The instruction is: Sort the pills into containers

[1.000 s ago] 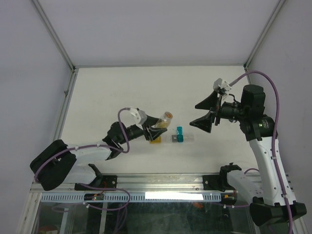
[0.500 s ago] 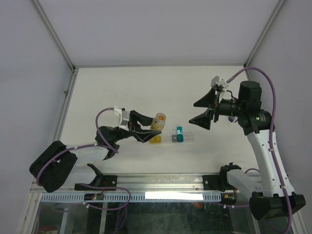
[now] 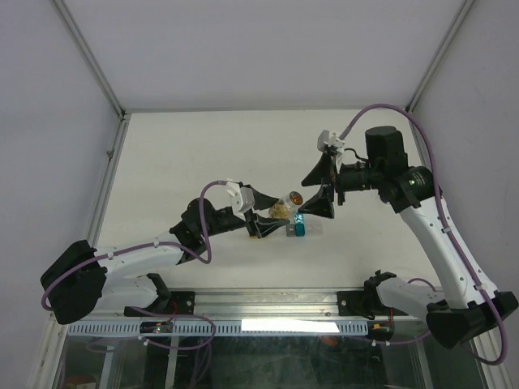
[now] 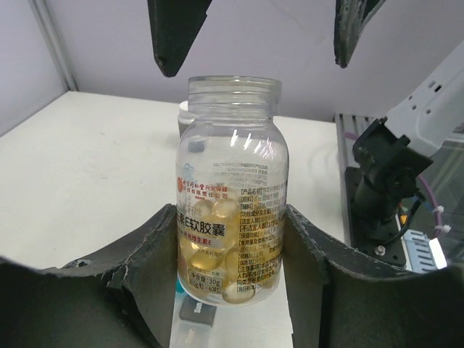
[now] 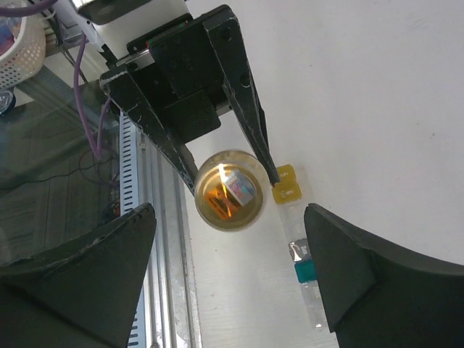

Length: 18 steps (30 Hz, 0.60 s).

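Observation:
My left gripper (image 3: 274, 212) is shut on a clear, capped pill bottle (image 3: 285, 203) of yellow softgels and holds it tilted above the table, mouth toward my right gripper (image 3: 305, 196). The right gripper is open, its fingers either side of the bottle's mouth without touching it. In the left wrist view the bottle (image 4: 232, 188) stands between my fingers (image 4: 145, 275). In the right wrist view I look at its clear cap (image 5: 226, 190). Below lies a strip of tiny boxes: yellow (image 5: 286, 183), greyish (image 5: 297, 249), teal (image 5: 305, 270). The teal box (image 3: 298, 226) also shows from above.
A metal rail (image 3: 268, 301) runs along the table's near edge, and the grey enclosure walls (image 3: 73, 121) stand close at left, right and back. The right arm's base (image 4: 384, 181) is bolted at the table edge.
My left arm has swung the bottle right and tipped it over the strip of boxes. My right gripper has moved left and down until its open fingers flank the bottle's mouth.

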Tool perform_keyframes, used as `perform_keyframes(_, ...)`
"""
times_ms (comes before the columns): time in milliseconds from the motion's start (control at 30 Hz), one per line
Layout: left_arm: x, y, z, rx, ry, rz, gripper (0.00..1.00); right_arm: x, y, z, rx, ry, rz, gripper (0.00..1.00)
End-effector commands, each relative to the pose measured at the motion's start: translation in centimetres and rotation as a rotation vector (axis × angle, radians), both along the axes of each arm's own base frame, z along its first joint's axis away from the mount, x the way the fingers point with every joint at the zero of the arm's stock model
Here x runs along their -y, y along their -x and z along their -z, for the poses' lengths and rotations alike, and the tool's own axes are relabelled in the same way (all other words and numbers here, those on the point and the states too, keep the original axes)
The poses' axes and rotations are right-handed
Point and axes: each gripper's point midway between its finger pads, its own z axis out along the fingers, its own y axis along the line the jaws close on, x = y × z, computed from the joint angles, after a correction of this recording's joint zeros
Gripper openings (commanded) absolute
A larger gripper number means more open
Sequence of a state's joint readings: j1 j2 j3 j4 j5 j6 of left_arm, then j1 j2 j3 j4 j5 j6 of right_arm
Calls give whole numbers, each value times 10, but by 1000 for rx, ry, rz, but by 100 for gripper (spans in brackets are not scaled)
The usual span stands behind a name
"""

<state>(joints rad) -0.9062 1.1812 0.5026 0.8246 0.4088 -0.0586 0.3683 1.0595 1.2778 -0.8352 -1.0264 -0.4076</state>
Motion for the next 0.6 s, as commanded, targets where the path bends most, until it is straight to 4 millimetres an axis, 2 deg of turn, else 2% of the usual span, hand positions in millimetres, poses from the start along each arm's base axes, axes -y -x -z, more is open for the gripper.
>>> perform_keyframes(0,7,-12,-4,53,-47,-61,0,-7,0,4,-20,66,0,85)
perform_keyframes(133,13,-11,-1,53,-60,-47,0,-12,-4,16,-53,101,34,80)
perform_keyframes(367,16,-11,1,45,-65,-39,0,-15,-9,30,-101,167,71,63)
perform_keyframes(567,15,-10,-1,50,-59,-41,0,-13,-11,35,-111,192,92,62)
